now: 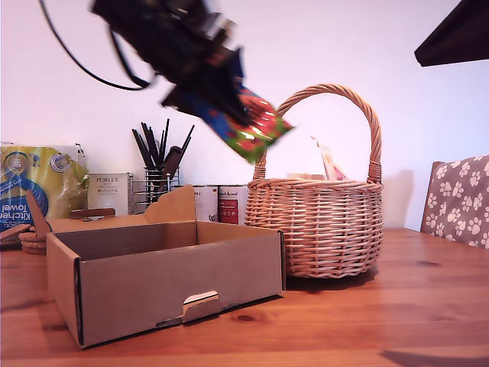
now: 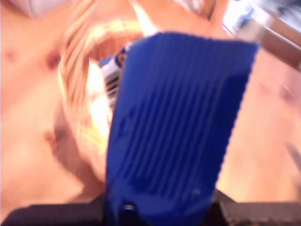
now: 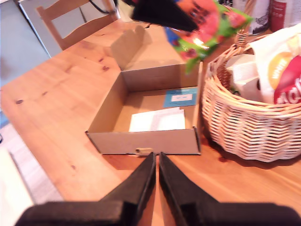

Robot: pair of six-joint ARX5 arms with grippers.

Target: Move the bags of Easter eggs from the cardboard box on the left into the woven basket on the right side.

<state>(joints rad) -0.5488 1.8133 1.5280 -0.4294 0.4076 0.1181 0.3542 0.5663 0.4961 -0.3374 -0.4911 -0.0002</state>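
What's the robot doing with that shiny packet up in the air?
My first gripper is holding a blue, red and green sweet bag in the air, above the gap between the cardboard box and the woven basket. A few bags already lie in the basket. My second gripper is shut, holds nothing and hangs in front of the box.

Exterior view: low, table-level, side-on to box [image 1: 164,279] and basket [image 1: 315,225]. Second wrist view: high, looking down at both.
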